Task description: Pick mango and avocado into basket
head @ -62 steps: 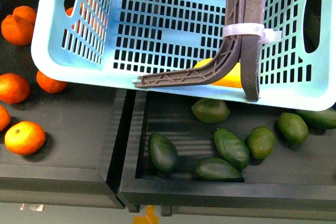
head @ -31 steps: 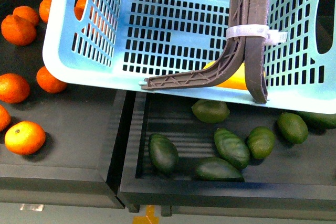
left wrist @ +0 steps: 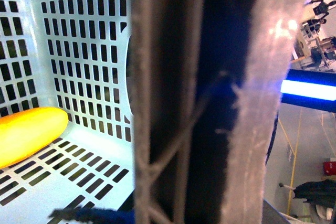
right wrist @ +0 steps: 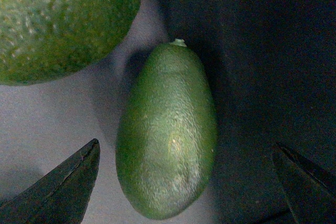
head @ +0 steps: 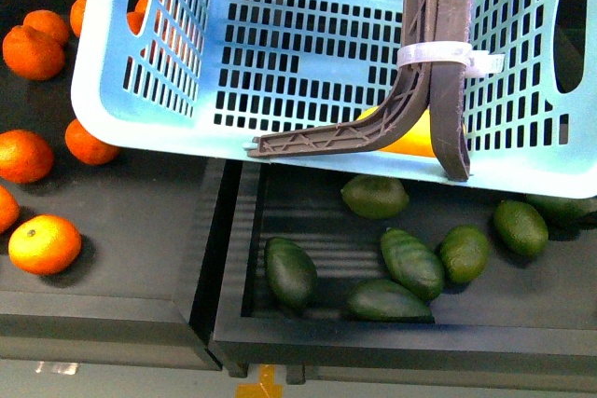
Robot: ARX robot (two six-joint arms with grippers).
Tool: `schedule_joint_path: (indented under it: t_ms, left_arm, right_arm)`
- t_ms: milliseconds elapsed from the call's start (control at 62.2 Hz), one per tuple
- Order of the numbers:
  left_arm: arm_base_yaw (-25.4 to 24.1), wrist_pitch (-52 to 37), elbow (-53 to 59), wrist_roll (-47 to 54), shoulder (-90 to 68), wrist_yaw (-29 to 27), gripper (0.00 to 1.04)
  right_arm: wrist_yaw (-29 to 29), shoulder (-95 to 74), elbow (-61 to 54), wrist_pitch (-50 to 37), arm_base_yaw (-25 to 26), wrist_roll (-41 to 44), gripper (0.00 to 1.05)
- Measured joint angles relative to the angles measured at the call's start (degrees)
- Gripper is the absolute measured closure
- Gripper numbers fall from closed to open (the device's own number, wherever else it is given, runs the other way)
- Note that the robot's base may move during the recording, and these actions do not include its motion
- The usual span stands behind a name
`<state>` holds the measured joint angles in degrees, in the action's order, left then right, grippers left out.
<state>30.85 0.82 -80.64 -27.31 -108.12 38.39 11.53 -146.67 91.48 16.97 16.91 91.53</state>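
Over the last second the basket (head: 98, 100) has been sliding to the right in the front view. Its left corner is now uncovering more of the oranges (head: 84, 11) at the back of the left tray (head: 103, 309). Against half a second ago it is barely shifting. The loose avocados (head: 411, 263) in the right tray (head: 401, 347) are lying just where they were.

The basket is hanging tilted over the back of both trays, showing pale teal slotted walls and floor. Its two brown-grey handles (head: 452, 6) are standing pressed together, bound by a white zip tie (head: 438, 53). The mango (head: 406, 142) is lying on the basket floor, partly behind the handles, smooth, oblong and yellow-orange all over.

The handles are filling the left wrist view so closely that the left gripper's hold cannot be told.

The right gripper (right wrist: 185, 145) is hovering low over the tray floor with its jaws spread wide. Its dark fingertips (right wrist: 68, 182) are flanking the avocado (right wrist: 168, 129) without touching it. This avocado is an elongated oval, dull green with finely pebbled skin and a pale stem nub at one end. It is lying just beside a second avocado (right wrist: 58, 19).
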Motion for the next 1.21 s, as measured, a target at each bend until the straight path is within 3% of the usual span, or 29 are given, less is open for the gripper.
schedule_joint_path:
  t_ms: [579,772,820,1077,1206]
  left_arm:
    - [0.0,0.0,0.0,0.0,0.0,0.2,0.91]
    - [0.0,0.0,0.0,0.0,0.0,0.2,0.91]
    - [0.0,0.0,0.0,0.0,0.0,0.2,0.91]
    - [0.0,0.0,0.0,0.0,0.0,0.2,0.91]
    - [0.0,0.0,0.0,0.0,0.0,0.2,0.91]
  right_arm:
    - [-1.7,-4.7,5.7,3.1,-1.5,-0.6,0.09]
    - [-1.6,-4.3,3.4,1.2,-1.5,-2.1,0.46]
    - [-0.5,-3.5,2.1,-0.8,-1.5,-3.5,0.51]
    - [5.4,5.1,-3.1,-12.3,-0.3,-14.4,0.55]
    - [8.5,13.9,-7.5,-22.6,0.9,-26.2,0.55]
